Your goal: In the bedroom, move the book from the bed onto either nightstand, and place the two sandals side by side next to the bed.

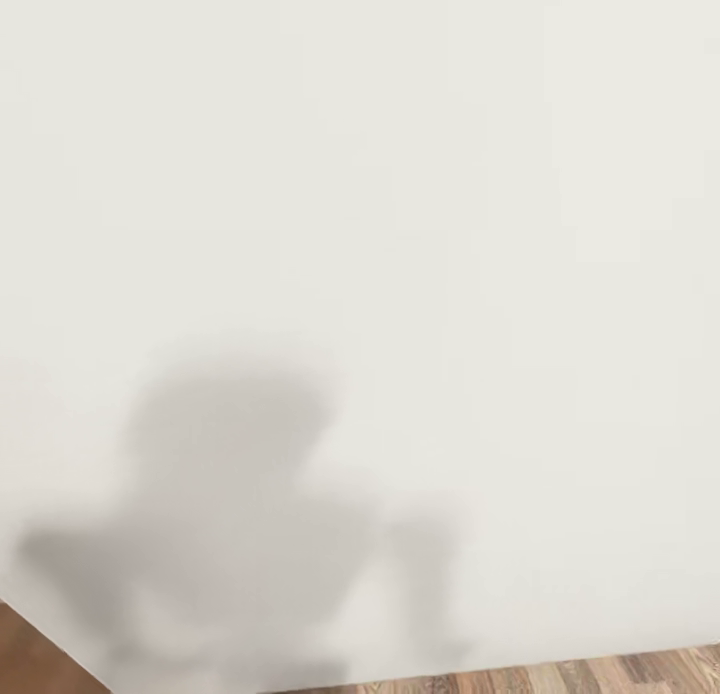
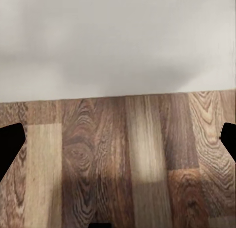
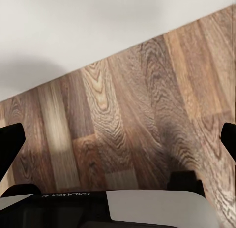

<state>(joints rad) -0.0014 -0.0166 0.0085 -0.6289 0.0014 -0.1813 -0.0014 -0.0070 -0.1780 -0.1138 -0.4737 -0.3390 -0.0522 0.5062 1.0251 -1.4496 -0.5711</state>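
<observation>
Facing: a plain white wall (image 1: 400, 224) takes up the head view, with the robot's own shadow (image 1: 230, 514) cast on it toward 7 o'clock.
Floor: a strip of wood-plank floor (image 1: 560, 674) runs along 5 o'clock of the head view; both wrist views look down on the same planks where they meet the wall.
Left gripper (image 2: 118, 139): released, dark fingertips spread to the far edges of its wrist view, bare planks between them, nothing held.
Right gripper (image 3: 118, 139): also spread wide and empty; part of the robot's white base (image 3: 157, 206) sits beneath it.
Task things: book, bed, nightstand and sandals cannot be placed from these pictures.
Deciding relation: which way the book lies, how its long axis runs and which arm is nearer cannot be told; my judgement is that the base must turn away from the wall first.
Progress: apparently a travelling stage, no step visibly done.
</observation>
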